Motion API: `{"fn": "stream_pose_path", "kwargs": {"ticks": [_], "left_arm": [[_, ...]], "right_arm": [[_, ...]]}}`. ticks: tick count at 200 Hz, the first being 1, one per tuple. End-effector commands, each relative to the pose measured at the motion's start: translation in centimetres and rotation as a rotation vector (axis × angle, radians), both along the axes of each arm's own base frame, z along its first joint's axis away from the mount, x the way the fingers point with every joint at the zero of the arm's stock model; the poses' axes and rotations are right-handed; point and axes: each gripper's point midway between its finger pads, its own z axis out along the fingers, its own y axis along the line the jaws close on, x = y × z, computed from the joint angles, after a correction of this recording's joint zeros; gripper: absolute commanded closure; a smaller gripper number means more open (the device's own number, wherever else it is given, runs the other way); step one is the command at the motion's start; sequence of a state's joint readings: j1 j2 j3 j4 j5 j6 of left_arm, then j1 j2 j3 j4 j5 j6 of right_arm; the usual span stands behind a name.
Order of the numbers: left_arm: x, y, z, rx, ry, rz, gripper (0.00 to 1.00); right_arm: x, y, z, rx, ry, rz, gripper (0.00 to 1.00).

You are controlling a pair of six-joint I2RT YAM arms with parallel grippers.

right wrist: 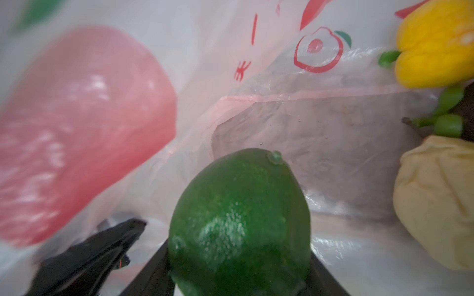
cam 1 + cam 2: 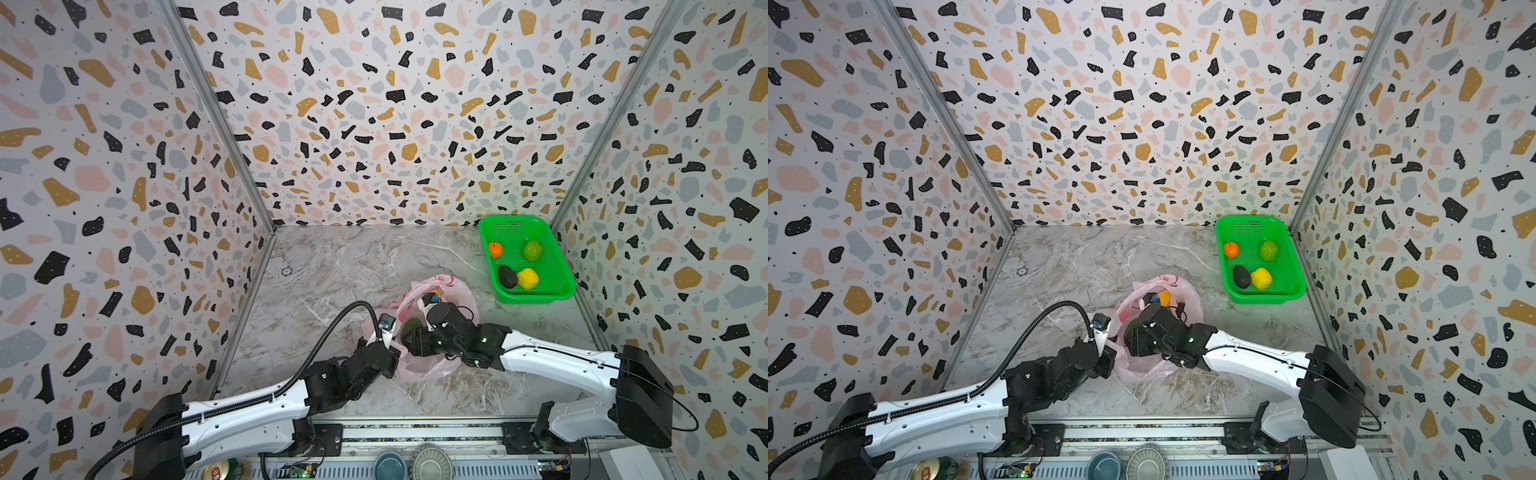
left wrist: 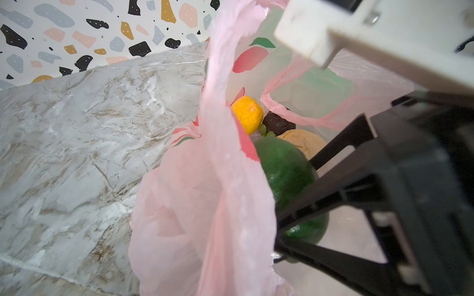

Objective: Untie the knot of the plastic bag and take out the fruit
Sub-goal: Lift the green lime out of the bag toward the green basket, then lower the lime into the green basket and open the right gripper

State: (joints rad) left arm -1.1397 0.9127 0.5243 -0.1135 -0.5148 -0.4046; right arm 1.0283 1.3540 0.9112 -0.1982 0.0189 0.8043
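Right wrist view, inside plastic bag (image 1: 256, 102): right end effector (image 1: 239, 271) clamped on dark green fruit (image 1: 241, 217), fingers largely hidden behind it; ahead, to one side, yellow fruit (image 1: 436, 43) and cream fruit (image 1: 436, 205), both cut off. In a top view: left end effector (image 2: 385, 334) pinched shut on bag rim, tips obscured.

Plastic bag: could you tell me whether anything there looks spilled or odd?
Nothing stands out. The plastic bag lies open, its edge in the left gripper's shut jaws; the right gripper's jaws hold a dark green fruit inside. Nothing spilled.
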Motion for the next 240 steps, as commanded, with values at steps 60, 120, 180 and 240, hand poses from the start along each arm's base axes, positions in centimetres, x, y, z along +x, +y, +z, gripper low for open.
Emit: {"fn": "stream_pose_path", "kwargs": {"ticks": [60, 120, 180, 240], "left_arm": [[0.3, 0.3, 0.8, -0.004, -0.021, 0.012, 1.0], [0.3, 0.3, 0.8, -0.006, -0.024, 0.013, 1.0], [0.3, 0.2, 1.1, -0.009, -0.03, 0.009, 1.0], [0.4, 0.0, 1.1, -0.013, -0.032, 0.004, 1.0]], "right_arm": [[0.7, -4.0, 7.5, 0.006, -0.132, -0.077, 0.5], [4.4, -9.3, 12.1, 0.047, -0.216, -0.208, 0.49], [11.2, -18.2, 11.8, 0.005, -0.255, -0.408, 0.49], [20.0, -28.3, 9.1, -0.023, -0.275, -0.66, 0.48]]}}
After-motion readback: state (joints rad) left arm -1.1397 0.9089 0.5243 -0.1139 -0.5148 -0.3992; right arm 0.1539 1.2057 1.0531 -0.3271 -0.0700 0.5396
